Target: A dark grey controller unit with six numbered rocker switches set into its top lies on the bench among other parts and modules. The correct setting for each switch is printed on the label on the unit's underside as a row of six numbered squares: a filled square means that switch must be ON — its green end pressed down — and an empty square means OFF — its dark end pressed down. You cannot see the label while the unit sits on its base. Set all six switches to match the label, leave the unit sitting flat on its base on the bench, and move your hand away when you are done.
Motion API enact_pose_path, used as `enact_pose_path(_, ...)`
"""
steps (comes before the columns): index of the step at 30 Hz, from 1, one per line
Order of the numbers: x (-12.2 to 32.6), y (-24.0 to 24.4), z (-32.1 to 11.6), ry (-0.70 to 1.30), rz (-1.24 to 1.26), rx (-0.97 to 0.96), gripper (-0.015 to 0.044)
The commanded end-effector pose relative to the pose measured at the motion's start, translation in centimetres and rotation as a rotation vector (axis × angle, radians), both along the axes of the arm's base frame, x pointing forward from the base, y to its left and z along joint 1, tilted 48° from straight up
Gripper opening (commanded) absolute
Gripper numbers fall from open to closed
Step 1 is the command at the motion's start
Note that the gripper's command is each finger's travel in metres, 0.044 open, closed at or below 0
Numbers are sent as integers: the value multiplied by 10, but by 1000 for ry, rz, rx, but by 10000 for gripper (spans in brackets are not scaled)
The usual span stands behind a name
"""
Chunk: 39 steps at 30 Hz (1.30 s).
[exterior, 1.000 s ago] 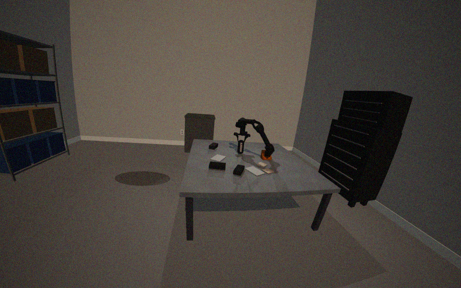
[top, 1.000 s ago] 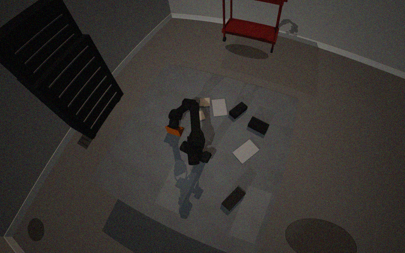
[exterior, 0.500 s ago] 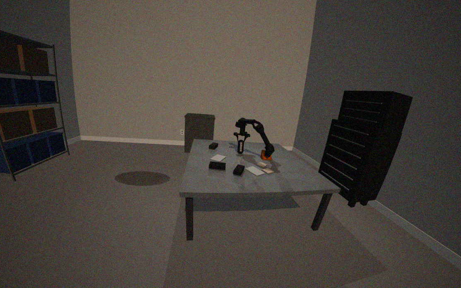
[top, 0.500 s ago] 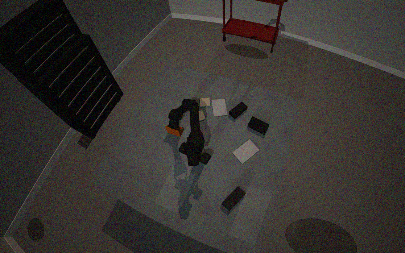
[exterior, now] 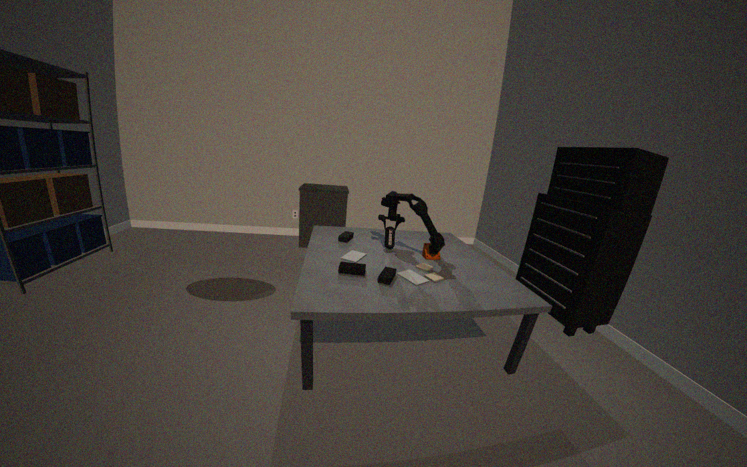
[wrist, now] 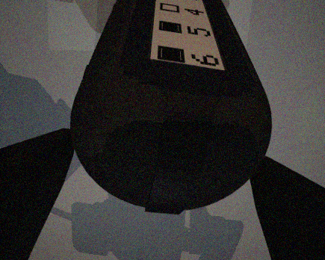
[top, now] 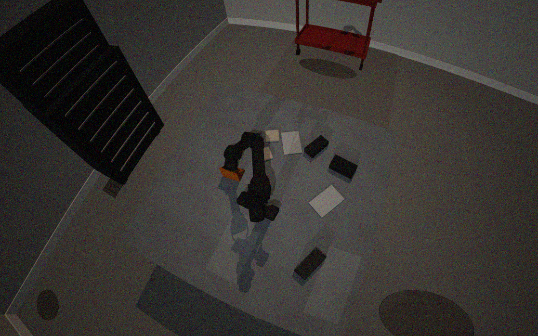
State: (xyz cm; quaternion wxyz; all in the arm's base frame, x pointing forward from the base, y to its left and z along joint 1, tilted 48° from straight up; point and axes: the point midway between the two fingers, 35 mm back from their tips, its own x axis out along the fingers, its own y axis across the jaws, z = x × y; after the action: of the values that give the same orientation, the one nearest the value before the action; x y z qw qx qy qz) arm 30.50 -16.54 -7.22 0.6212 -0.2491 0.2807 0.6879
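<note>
The dark grey controller unit (exterior: pixel 389 245) (wrist: pixel 168 108) is tipped up on end between my fingers. Its pale underside label (exterior: pixel 390 236) (wrist: pixel 205 48) faces outward in the exterior view. In the wrist view, squares 6 and 5 are filled and square 4 is empty; squares 3 to 1 are out of view. My gripper (exterior: pixel 389 228) (wrist: pixel 165 154) is shut on the unit, one finger against each side. The switches are hidden. The arm covers the unit in the top view. The gap between the unit's lower end and the bench (exterior: pixel 469 284) is hard to judge.
Three other dark modules stand on the bench: one (top: pixel 316 147) (exterior: pixel 386 275), another (top: pixel 343 166) (exterior: pixel 352 268) and a far one (top: pixel 310 263) (exterior: pixel 346 236). Two white sheets (top: pixel 291 142) (top: pixel 326 200) and two small beige pieces (top: pixel 272 135) (top: pixel 268 153) lie near them.
</note>
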Motion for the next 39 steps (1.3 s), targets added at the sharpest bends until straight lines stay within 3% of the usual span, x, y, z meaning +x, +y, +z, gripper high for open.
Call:
enact_pose_path(1,-2,2,-6,13,4,-2,338)
enact_pose_path(39,-4,-7,-34,11,4,-4,338)
